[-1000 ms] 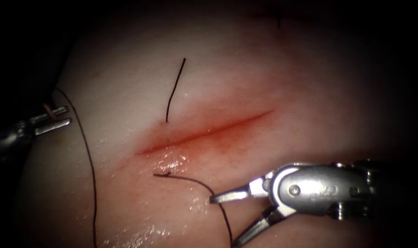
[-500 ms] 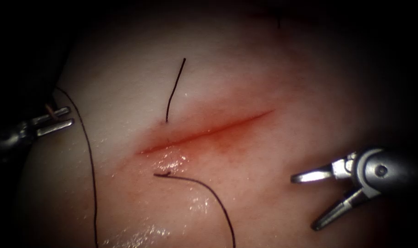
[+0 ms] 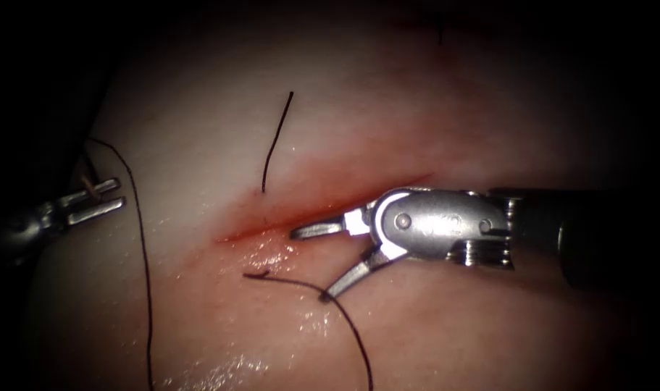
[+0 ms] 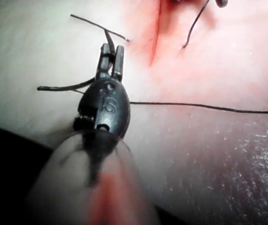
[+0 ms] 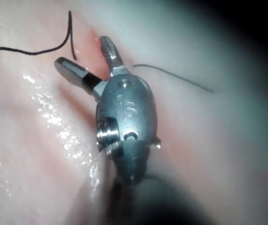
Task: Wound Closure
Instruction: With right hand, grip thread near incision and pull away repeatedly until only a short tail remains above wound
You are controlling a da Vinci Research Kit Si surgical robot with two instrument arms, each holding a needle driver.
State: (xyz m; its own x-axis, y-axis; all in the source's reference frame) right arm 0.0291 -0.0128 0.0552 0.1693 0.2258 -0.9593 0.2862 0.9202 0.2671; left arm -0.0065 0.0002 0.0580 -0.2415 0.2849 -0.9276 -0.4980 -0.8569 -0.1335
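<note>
The cut [image 3: 322, 208] runs slantwise across the tissue [image 3: 445, 108], with red fluid [image 3: 358, 224] along it. My right tool [image 3: 311, 264] lies over the cut, open and holding nothing; its lower jaw tip touches the thread [image 3: 301, 284] that leaves the tissue on the cut's right side. A short thread tail [image 3: 275, 141] rises from the left side. Far left, my left tool [image 3: 119, 193] is shut on the needle [image 3: 89, 187], which is out of the tissue. In the left wrist view the needle [image 4: 58, 87] sticks out either side of the left tool [image 4: 113, 47]. The right tool [image 5: 81, 50] gapes above the cut.
A long run of thread [image 3: 143, 261] hangs from the left tool down the tissue's left flank to the picture's bottom edge. Wet glints [image 3: 272, 253] lie just right of the cut's near end. The tissue falls away into dark at the left.
The right tool drew away to the right, then came back left and up over the cut, jaws open throughout. The left tool drifted slightly down and right with the needle.
</note>
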